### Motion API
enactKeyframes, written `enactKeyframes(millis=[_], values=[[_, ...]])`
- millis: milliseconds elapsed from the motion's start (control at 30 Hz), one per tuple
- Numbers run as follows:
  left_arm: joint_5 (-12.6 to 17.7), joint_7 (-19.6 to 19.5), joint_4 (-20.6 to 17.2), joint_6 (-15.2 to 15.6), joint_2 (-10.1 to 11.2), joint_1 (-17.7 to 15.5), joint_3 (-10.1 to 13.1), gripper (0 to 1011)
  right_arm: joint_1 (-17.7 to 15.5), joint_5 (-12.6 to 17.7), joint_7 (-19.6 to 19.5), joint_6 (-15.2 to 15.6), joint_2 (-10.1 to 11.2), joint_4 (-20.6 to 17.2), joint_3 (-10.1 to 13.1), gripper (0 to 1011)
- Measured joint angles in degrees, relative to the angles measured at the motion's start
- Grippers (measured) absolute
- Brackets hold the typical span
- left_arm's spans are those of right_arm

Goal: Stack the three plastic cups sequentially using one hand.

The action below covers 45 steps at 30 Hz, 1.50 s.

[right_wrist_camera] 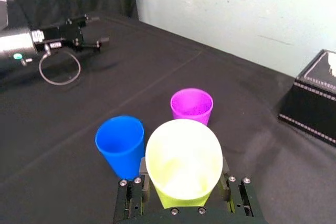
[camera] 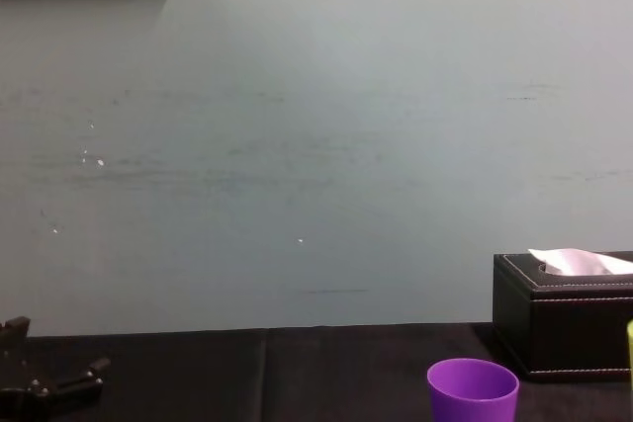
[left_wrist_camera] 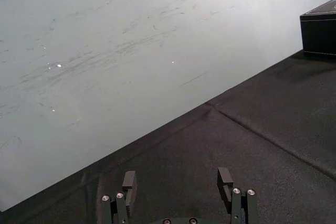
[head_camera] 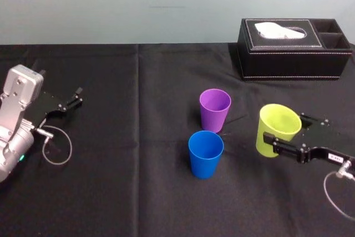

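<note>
A: Head?
B: Right gripper (head_camera: pixel 276 138) jaws clamped on yellow-green cup (head_camera: pixel 279 121) — blue cup (head_camera: pixel 206 152), purple cup (head_camera: pixel 214 109) to its left, both upright on counter (head_camera: pixel 138 203). Left gripper (head_camera: pixel 75 99) parked far left.
A: Wrists?
B: Right: blue nearest held cup. Left: jaws spread, empty.
A: Chest?
B: Purple upright — low right.

No legible text, white label (head_camera: pixel 336 157) unreadable

right gripper (head_camera: pixel 284 127) clenched — left gripper (head_camera: pixel 78 96) agape
</note>
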Motion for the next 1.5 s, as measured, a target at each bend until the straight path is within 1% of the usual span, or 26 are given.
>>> enactKeyframes(millis=[33,67,100,133,167,200,233,267,333,367,400,433,500,567,600,667,700,767,800,933,1133,1267,1500], values=[[0.0,0.0,0.0,0.0,0.0,0.0,0.0,1011,0.9,0.7,-0.1,1.3,0.3,-0.6,0.0,729],[0.0,0.0,0.0,0.0,0.0,0.0,0.0,1011,1.5,0.9,-0.2,1.8,0.4,-0.8,-0.1,729],[0.0,0.0,0.0,0.0,0.0,0.0,0.0,1011,2.8,1.1,-0.3,2.9,0.7,-1.1,-0.6,729],[0.0,0.0,0.0,0.0,0.0,0.0,0.0,1012,2.8,1.1,-0.3,2.9,0.7,-1.1,-0.6,729],[0.0,0.0,0.0,0.0,0.0,0.0,0.0,1011,3.6,1.1,-0.5,3.5,0.7,-1.2,-1.0,728],[0.0,0.0,0.0,0.0,0.0,0.0,0.0,1011,5.4,1.0,-0.8,4.5,0.7,-1.3,-2.2,729],[0.0,0.0,0.0,0.0,0.0,0.0,0.0,1011,6.4,0.8,-1.0,5.0,0.7,-1.3,-2.8,729],[0.0,0.0,0.0,0.0,0.0,0.0,0.0,1011,8.4,0.3,-1.4,6.0,0.4,-1.1,-4.0,729],[0.0,0.0,0.0,0.0,0.0,0.0,0.0,1011,10.3,-0.1,-1.7,6.8,0.0,-0.6,-5.4,729],[0.0,0.0,0.0,0.0,0.0,0.0,0.0,1011,12.5,-0.7,-1.9,7.5,-0.6,0.1,-7.0,729],[0.0,0.0,0.0,0.0,0.0,0.0,0.0,1011,13.6,-1.0,-2.0,7.9,-0.9,0.5,-7.8,729],[0.0,0.0,0.0,0.0,0.0,0.0,0.0,1011,13.6,-1.0,-2.0,7.9,-0.9,0.5,-7.8,729],[0.0,0.0,0.0,0.0,0.0,0.0,0.0,1011,17.7,-2.6,-2.0,8.7,-2.3,2.5,-10.7,728],[0.0,0.0,0.0,0.0,0.0,0.0,0.0,1011,19.5,-3.2,-2.1,9.2,-3.2,3.4,-12.0,729],[0.0,0.0,0.0,0.0,0.0,0.0,0.0,1011,21.2,-3.9,-2.0,9.6,-4.0,4.6,-13.1,728],[0.0,0.0,0.0,0.0,0.0,0.0,0.0,1011,22.9,-4.4,-2.0,9.9,-4.9,5.7,-14.3,729],[0.0,0.0,0.0,0.0,0.0,0.0,0.0,1011,24.5,-4.9,-2.0,10.3,-5.8,6.9,-15.2,728],[0.0,0.0,0.0,0.0,0.0,0.0,0.0,1012,26.6,-5.4,-1.9,10.7,-7.1,8.5,-16.4,728],[0.0,0.0,0.0,0.0,0.0,0.0,0.0,1012,26.6,-5.4,-1.9,10.7,-7.1,8.5,-16.4,729],[0.0,0.0,0.0,0.0,0.0,0.0,0.0,1011,30.1,-6.5,-1.5,11.4,-9.3,11.3,-18.5,729],[0.0,0.0,0.0,0.0,0.0,0.0,0.0,1011,33.2,-7.7,-1.1,12.2,-11.5,14.2,-20.5,729],[0.0,0.0,0.0,0.0,0.0,0.0,0.0,1011,34.4,-8.3,-0.9,12.4,-12.5,15.6,-21.3,729],[0.0,0.0,0.0,0.0,0.0,0.0,0.0,1011,35.2,-8.8,-0.5,12.4,-13.6,17.1,-22.2,729]])
